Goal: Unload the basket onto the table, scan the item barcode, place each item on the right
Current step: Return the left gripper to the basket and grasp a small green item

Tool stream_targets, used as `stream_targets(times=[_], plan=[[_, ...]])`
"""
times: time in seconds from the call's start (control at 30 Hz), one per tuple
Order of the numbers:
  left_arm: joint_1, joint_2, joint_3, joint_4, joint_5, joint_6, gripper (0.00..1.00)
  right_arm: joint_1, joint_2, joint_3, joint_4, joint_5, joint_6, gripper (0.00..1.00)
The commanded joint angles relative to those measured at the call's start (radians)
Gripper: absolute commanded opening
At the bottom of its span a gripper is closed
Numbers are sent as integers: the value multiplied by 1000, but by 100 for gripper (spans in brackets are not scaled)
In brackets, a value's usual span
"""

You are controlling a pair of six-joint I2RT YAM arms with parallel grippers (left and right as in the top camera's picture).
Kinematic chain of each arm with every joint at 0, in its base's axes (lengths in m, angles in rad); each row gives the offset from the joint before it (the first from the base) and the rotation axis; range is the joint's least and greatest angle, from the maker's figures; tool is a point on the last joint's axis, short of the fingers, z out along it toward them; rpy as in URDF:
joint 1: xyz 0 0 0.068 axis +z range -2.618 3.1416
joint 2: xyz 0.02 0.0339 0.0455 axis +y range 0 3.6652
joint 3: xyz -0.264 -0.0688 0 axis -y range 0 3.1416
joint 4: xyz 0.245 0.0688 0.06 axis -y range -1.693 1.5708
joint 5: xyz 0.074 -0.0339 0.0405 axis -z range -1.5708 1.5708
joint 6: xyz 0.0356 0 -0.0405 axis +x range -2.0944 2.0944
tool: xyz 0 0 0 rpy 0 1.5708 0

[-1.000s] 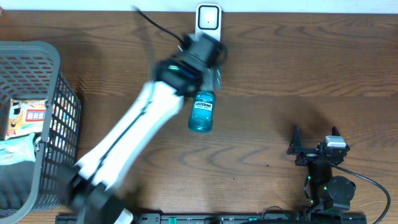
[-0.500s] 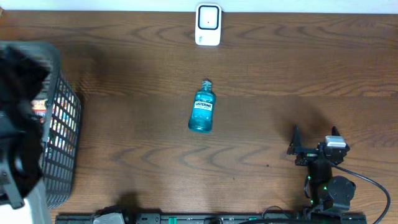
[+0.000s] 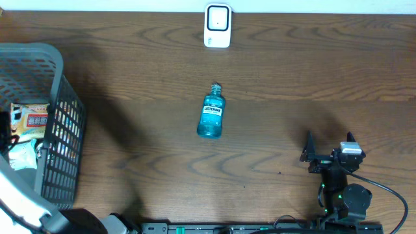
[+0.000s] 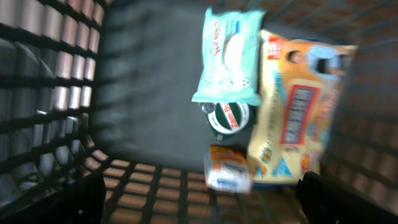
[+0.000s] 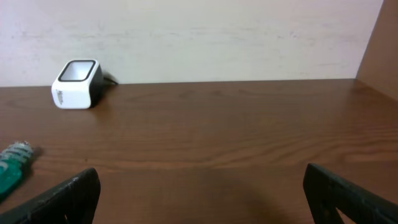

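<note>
Blue bottle now lies alone below the scanner. The left gripper has moved to the basket, jaws wide, empty (next item, probably). The right gripper is wide, idle.

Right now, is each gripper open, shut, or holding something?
Left gripper: open, holding nothing.
Right gripper: open, holding nothing.
</note>
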Motion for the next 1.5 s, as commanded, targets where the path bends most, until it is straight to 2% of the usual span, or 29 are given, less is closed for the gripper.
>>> stream_targets(times=[0.0, 0.33, 0.6, 0.9, 1.23, 1.47], plan=[[7, 54, -119, 84, 77, -77, 98, -6, -4, -1, -3, -5, 9, 99], [6, 140, -299, 265, 94, -224, 98, -6, -4, -1, -3, -5, 9, 99], [4, 201, -397, 432, 110, -232, 98, -6, -4, -1, -3, -5, 9, 99], [4, 306, -403, 539, 134, -229, 98, -6, -4, -1, -3, -5, 9, 99], [4, 428, -403, 567, 154, -197, 99, -6, -4, -1, -3, -5, 9, 99], [4, 430, -403, 564, 155, -139, 69, -6, -4, -1, -3, -5, 9, 99]])
